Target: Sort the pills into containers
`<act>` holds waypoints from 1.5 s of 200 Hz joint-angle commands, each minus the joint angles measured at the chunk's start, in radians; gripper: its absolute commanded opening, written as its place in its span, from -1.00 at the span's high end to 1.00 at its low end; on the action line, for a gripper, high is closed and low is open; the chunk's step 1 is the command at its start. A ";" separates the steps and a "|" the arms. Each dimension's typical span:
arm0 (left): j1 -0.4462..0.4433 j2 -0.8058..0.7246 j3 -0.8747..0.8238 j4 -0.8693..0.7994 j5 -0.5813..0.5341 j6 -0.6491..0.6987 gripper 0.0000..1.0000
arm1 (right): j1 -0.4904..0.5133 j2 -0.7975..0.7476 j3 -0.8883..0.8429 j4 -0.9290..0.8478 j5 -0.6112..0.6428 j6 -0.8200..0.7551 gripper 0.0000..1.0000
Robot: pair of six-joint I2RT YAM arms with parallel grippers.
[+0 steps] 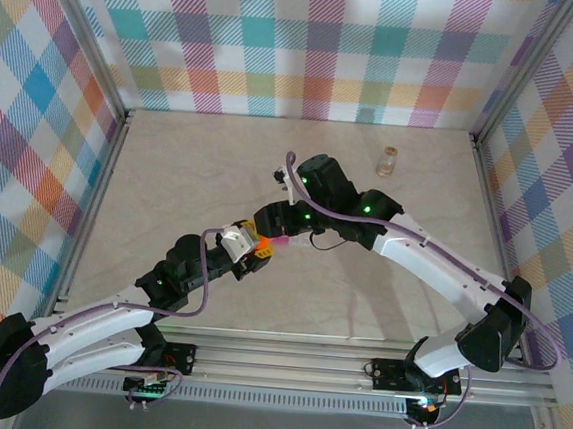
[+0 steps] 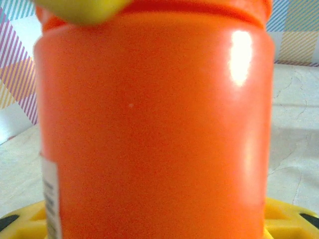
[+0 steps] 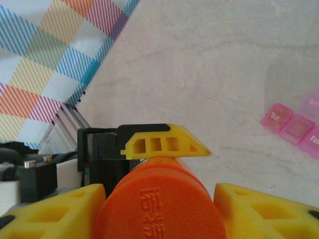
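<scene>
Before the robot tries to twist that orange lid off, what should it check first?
1. The left gripper clamps the orange plastic bottle: ok.
2. The right gripper sits around the round orange cap: ok.
3. The right grip is firm on the cap: cannot tell.
4. The flat pink plastic pill box lies on the marble-look table, apart from the bottle: ok.
5. The pill box compartments are open: no.
6. The small clear glass vial stands away from both arms: ok.

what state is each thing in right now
orange bottle: capped, gripped by left claw
cap: on the bottle, right claw closing around it
pink pill box: flat on table, lids look shut
small clear jar: upright, standing apart from both arms
</scene>
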 commanded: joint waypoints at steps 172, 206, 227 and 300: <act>0.006 -0.089 0.002 -0.033 0.240 0.008 1.00 | -0.156 -0.077 0.098 -0.435 -0.475 -1.481 0.32; 0.005 -0.075 0.015 -0.039 0.261 0.007 1.00 | -0.156 -0.094 0.066 -0.402 -0.509 -1.532 0.27; 0.007 -0.075 0.018 -0.036 0.267 0.004 1.00 | -0.156 -0.089 0.060 -0.395 -0.519 -1.522 0.27; 0.006 -0.064 0.014 -0.041 0.119 -0.009 1.00 | -0.172 -0.261 -0.133 0.038 -0.400 -1.117 0.34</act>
